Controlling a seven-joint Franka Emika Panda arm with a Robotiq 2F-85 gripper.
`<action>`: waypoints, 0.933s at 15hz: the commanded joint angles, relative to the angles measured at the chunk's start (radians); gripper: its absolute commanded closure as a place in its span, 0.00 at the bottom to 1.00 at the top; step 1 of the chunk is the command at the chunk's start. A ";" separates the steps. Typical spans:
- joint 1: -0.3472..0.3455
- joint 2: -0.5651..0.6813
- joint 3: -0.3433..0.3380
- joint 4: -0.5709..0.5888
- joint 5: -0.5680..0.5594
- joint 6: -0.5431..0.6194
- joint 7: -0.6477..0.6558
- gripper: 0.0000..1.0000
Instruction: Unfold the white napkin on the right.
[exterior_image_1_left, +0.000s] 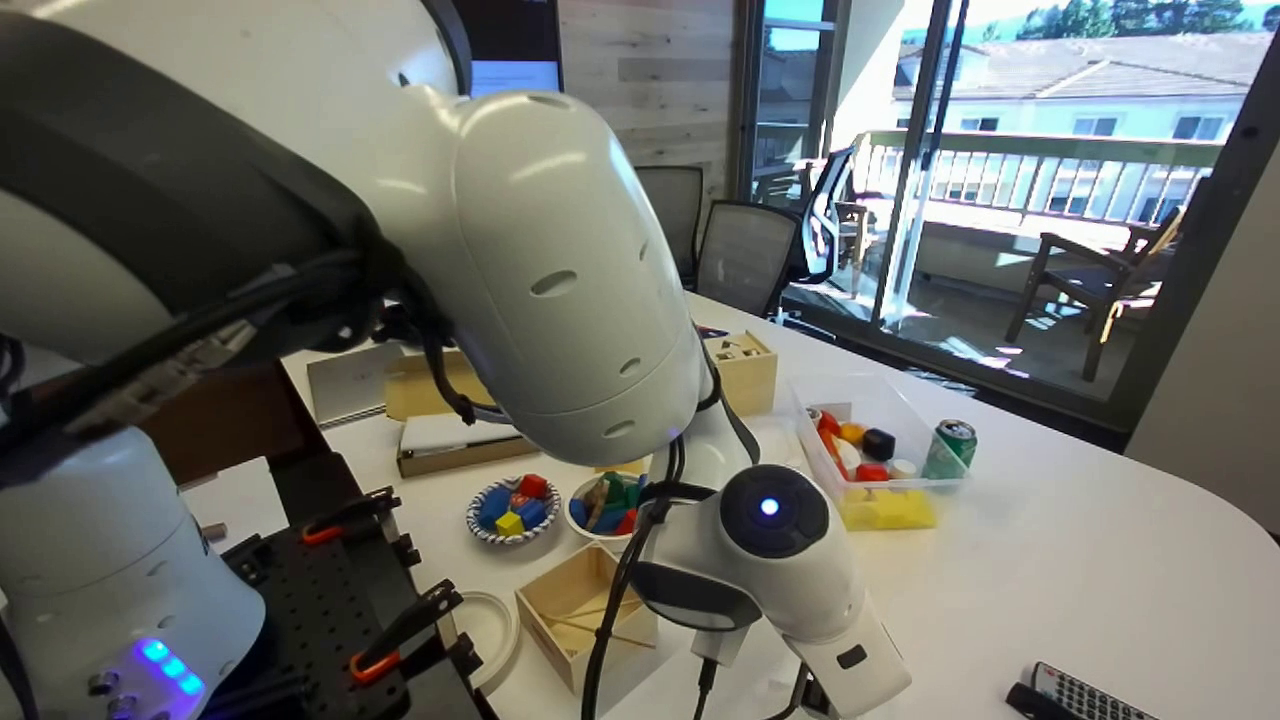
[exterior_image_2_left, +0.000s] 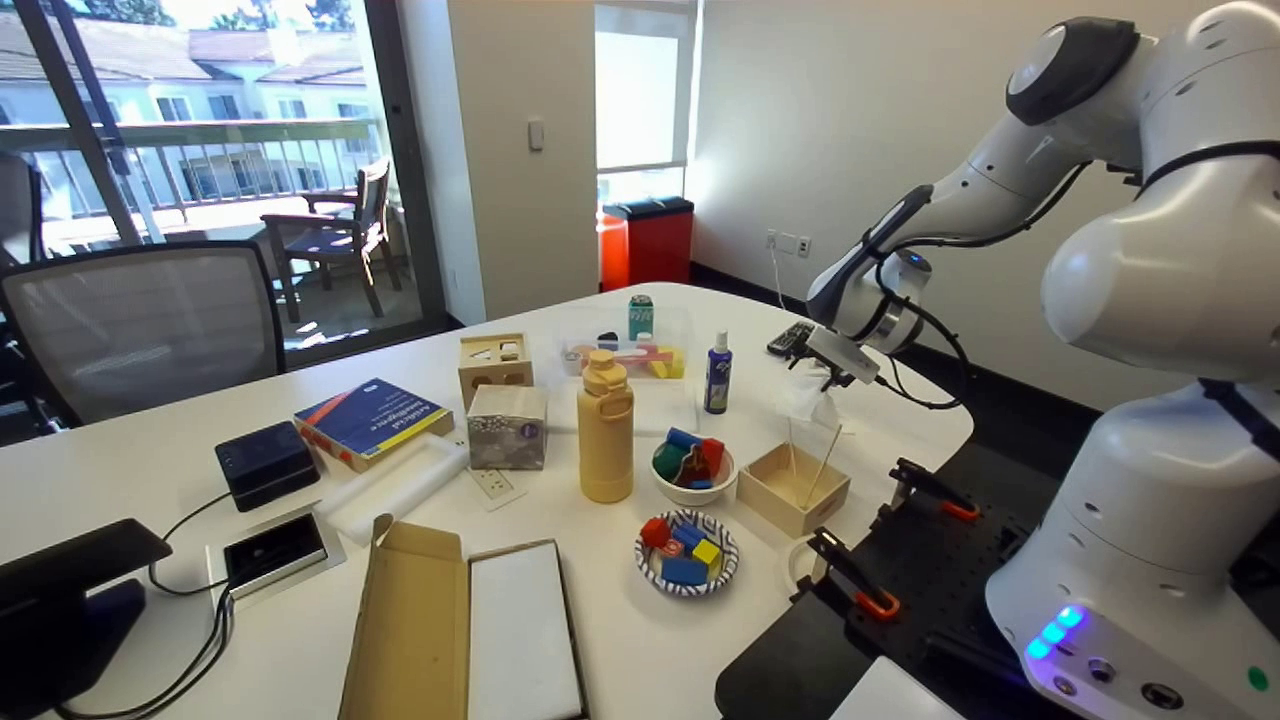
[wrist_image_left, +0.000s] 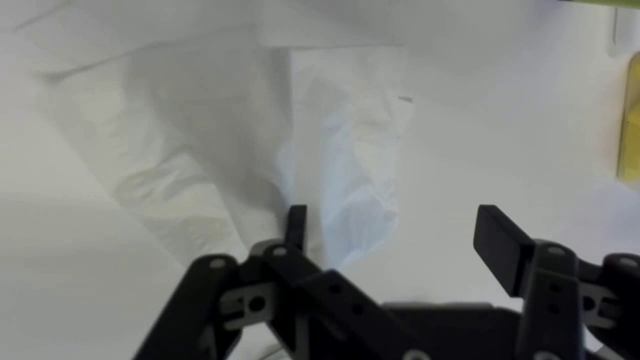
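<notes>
Office mtg rm, mesh chairs (exterior_image_2_left: 145, 330), big white tbl (exterior_image_1_left: 1080, 545) w/ outlet (exterior_image_2_left: 493, 486), screen (exterior_image_1_left: 510, 35)

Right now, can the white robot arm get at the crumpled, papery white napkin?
Probably yes. In the wrist view, the black, blocky fingers stand wide apart, one overlapping the white napkin, the other past its side, with part of it seen in between. I can't tell how far below it lies.

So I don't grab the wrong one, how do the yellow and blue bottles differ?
The yellow bottle looks plain, while the blue bottle has lighter markings. The yellow bottle's top is yellow; the blue bottle's is white. The yellow bottle looks bigger than the blue bottle, though it stands nearer the camera. Both stand upright.
</notes>
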 joint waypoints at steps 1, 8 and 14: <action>-0.003 0.005 -0.009 -0.003 -0.007 -0.012 -0.017 0.00; 0.045 0.052 -0.081 0.034 0.003 0.000 -0.012 0.00; 0.096 0.065 -0.075 0.068 0.000 0.002 -0.013 0.00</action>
